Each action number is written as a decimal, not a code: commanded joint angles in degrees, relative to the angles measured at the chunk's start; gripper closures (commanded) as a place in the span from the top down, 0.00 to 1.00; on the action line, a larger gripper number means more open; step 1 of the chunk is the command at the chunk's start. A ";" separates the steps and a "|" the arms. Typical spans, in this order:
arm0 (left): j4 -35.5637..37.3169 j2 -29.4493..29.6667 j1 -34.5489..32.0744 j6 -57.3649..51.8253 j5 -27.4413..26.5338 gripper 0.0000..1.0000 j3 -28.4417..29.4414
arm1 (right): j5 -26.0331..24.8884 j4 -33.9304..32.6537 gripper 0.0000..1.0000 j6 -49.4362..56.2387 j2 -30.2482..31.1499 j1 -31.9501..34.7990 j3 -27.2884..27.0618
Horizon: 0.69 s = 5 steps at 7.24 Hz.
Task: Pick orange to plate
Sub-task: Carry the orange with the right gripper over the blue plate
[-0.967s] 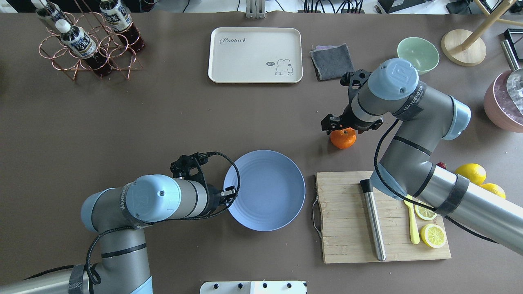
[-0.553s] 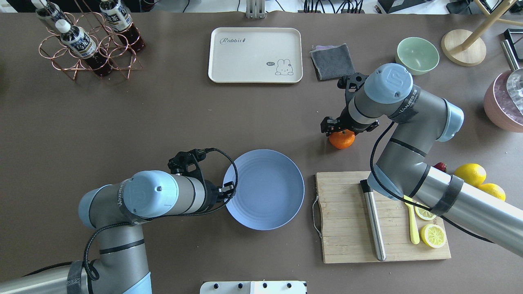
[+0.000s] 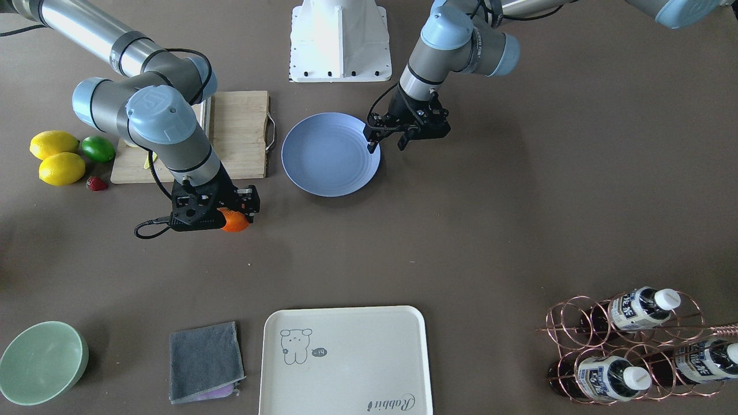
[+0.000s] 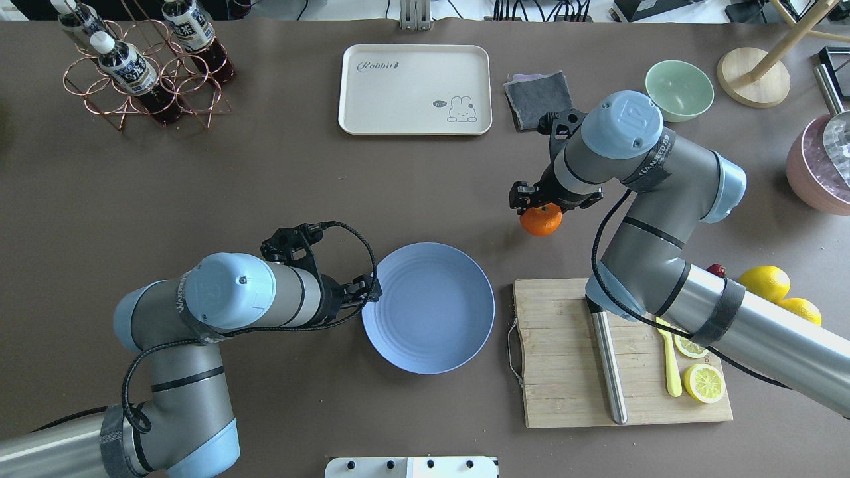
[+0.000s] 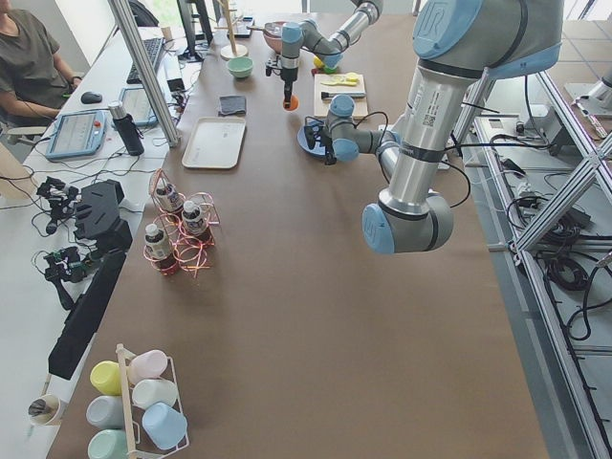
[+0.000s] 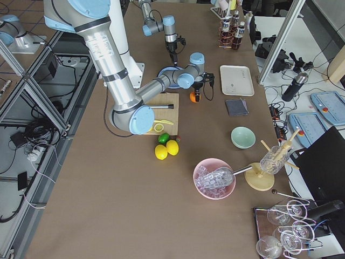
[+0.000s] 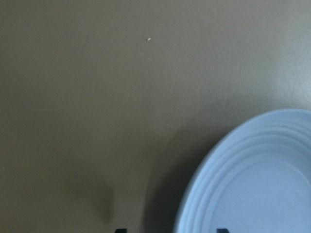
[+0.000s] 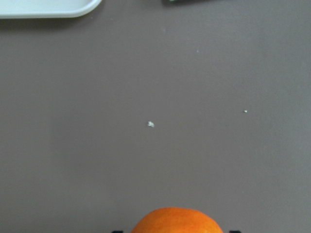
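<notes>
Straddling the left rim of the plate [image 4: 438,332], the left gripper [image 3: 387,142] has its fingers spread wide, one over the plate and one over the bare bench [image 4: 265,186]; it holds nothing. The pale blue plate lies midway along the bench, nearer the robot's edge. To its right, about halfway between the near and far edges, is the orange [image 4: 541,222]: small, round, bright, with a dark stem dimple. It sits directly under the right gripper [image 4: 541,211], whose fingers pinch it from both sides. Whether it clears the bench, I cannot tell. It is well apart from the plate, beyond the board [image 4: 564,358].
</notes>
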<state>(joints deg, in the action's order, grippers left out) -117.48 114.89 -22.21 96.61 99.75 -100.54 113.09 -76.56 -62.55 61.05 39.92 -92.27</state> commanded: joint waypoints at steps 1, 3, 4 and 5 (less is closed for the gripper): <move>-0.12 -1.33 -1.43 -2.63 1.23 0.94 -0.18 | -0.67 -6.04 0.00 -7.89 -3.98 -3.59 -4.92; -0.38 -4.49 -4.23 -8.86 3.76 0.96 -0.62 | -7.50 -6.32 0.00 -14.41 -6.46 -11.67 -4.67; -0.55 -5.11 -5.38 -9.68 4.48 0.96 -0.53 | -8.57 -6.41 0.00 -15.48 -7.51 -14.23 -3.97; -0.56 -5.12 -5.57 -9.78 4.49 0.96 -0.44 | -9.19 -6.41 0.00 -17.67 -8.04 -15.90 -3.79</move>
<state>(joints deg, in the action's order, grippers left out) -117.96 110.23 -27.00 87.68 103.72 -101.07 105.24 -82.87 -77.66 53.95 26.76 -96.42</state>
